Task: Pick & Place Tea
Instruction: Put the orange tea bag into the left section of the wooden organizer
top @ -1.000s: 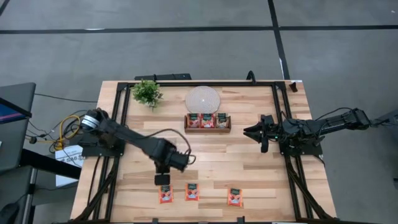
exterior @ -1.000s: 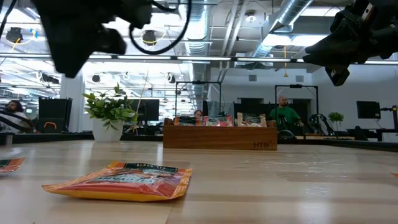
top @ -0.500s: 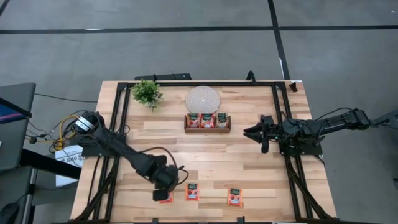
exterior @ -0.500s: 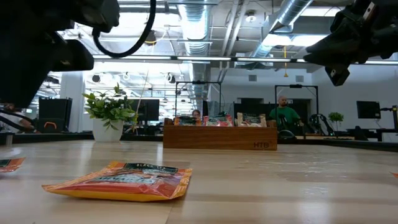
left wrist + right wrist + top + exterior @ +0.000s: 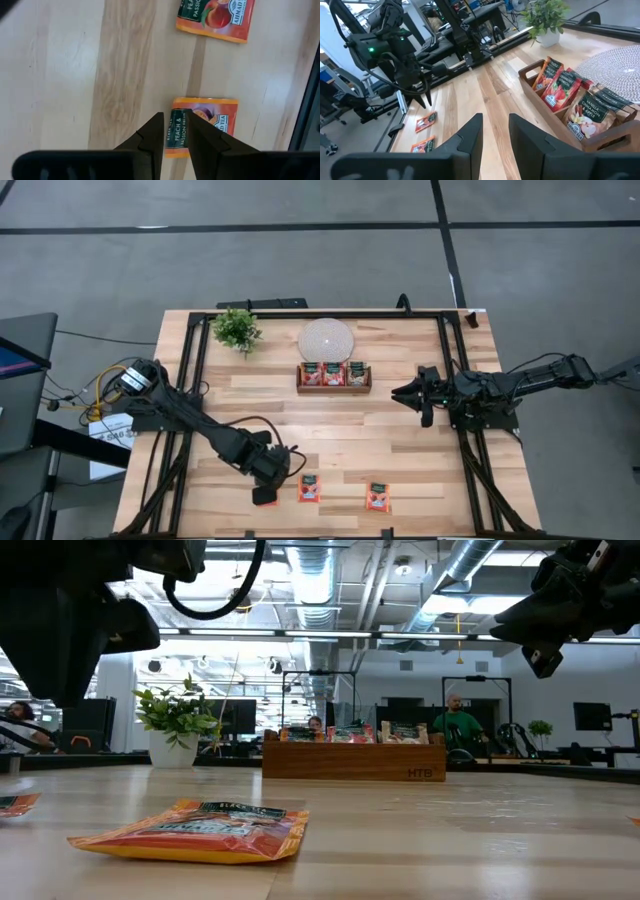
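Observation:
Three orange tea packets lie flat along the table's near edge. My left gripper (image 5: 266, 486) is open and points down over the leftmost packet (image 5: 266, 500). In the left wrist view its fingertips (image 5: 176, 122) stand over the green-labelled side of that packet (image 5: 212, 125), and the middle packet (image 5: 215, 17) lies beyond. The middle packet (image 5: 309, 488) and the right packet (image 5: 377, 497) lie untouched. My right gripper (image 5: 398, 392) is open and waits in the air right of the wooden tray (image 5: 334, 377). My left gripper comes at the leftmost packet from above, pointing down, with a narrow gap between its fingers (image 5: 152, 132). The packet's green-labelled side (image 5: 177, 131) shows in that gap. I cannot tell whether the fingertips touch the packet, which lies flat on the table.
The wooden tray (image 5: 580, 125) holds three upright tea packets. A round woven mat (image 5: 326, 339) and a potted plant (image 5: 237, 328) stand behind it. Black frame rails (image 5: 195, 380) run along the table's left, right and far sides. People show in the room beyond.
My left gripper has moved toward the table's near edge and down. It has gone from above bare wood behind the leftmost packet to right over that packet, which it now mostly covers in the high view. The packets have stayed in place.

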Action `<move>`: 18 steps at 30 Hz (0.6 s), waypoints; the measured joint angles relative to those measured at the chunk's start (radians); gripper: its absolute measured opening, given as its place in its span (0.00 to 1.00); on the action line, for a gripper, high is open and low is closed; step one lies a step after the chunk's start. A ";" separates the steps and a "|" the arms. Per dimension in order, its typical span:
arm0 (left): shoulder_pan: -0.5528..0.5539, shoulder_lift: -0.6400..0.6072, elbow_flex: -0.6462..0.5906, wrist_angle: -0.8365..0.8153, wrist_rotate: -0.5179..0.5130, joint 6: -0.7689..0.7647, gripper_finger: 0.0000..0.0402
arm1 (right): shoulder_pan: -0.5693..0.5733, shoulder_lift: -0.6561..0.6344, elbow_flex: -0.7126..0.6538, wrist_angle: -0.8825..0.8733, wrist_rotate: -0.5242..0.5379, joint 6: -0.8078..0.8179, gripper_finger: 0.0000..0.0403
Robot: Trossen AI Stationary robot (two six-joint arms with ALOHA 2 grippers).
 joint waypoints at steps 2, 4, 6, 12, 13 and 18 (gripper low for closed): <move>-0.002 0.000 0.000 -0.001 0.001 -0.006 0.18 | 0.000 0.000 0.000 0.000 0.000 0.000 0.21; -0.010 0.001 0.000 -0.001 0.001 -0.007 0.18 | 0.000 0.000 0.000 0.000 0.000 0.000 0.21; -0.019 0.001 -0.009 0.008 -0.001 -0.007 0.18 | 0.000 0.000 0.000 0.000 0.000 0.000 0.21; -0.031 0.002 -0.062 0.021 0.006 -0.058 0.23 | 0.000 0.000 0.000 0.000 0.000 0.000 0.21; -0.032 0.002 -0.063 0.022 0.005 -0.059 0.25 | 0.000 0.000 0.000 0.000 0.000 0.000 0.21; -0.033 0.002 -0.063 0.048 0.003 -0.056 0.34 | 0.000 0.000 0.000 0.000 0.000 0.000 0.21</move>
